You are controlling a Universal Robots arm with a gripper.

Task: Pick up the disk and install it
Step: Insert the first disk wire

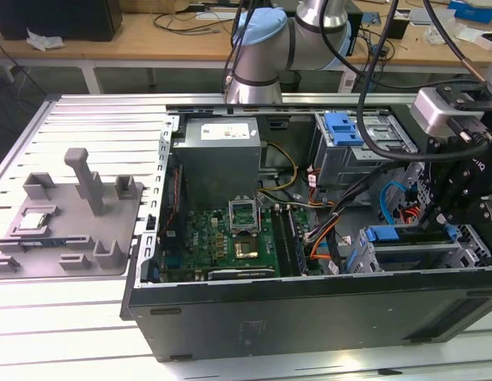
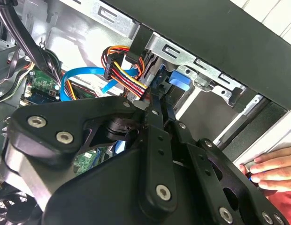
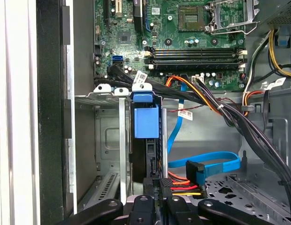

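I have the arm reaching into the open computer case [image 1: 309,313], and I take the case's drive cage [image 3: 115,140] as my landmark; in the exterior view the cage sits at the case's near corner on the exterior view's right, and the gripper [image 1: 460,198] hangs directly above it.

In the first wrist view the disk [image 3: 146,123] stands on edge inside the drive cage, between the cage's metal walls, with its blue rail frame and blue tab facing the motherboard [image 3: 183,42]; I see it already seated well down in the slot; the gripper [image 3: 155,199] sits at the end of the disk farthest from the motherboard, its two black fingers [image 3: 141,211] drawn close together on either side of the disk's edge; from what I can see the claw looks clenched on the disk rather than released.

In the second wrist view the gripper [image 2: 159,101] comes to a narrow point right at the disk's blue tab [image 2: 179,79], just under the cage's metal lip; the fingertips there are nearly touching.

Beside the drive cage, toward the case's open middle, a blue data cable [image 3: 216,165] and a bundle of red, orange and yellow power wires [image 3: 183,185] lie loose, the wires just beside the gripper; a thick black cable bundle [image 3: 239,124] runs from above the cage across the case floor.

Outside the case, past the cage's outer wall, a person's hand [image 2: 272,168] shows beyond a white strip of the table.
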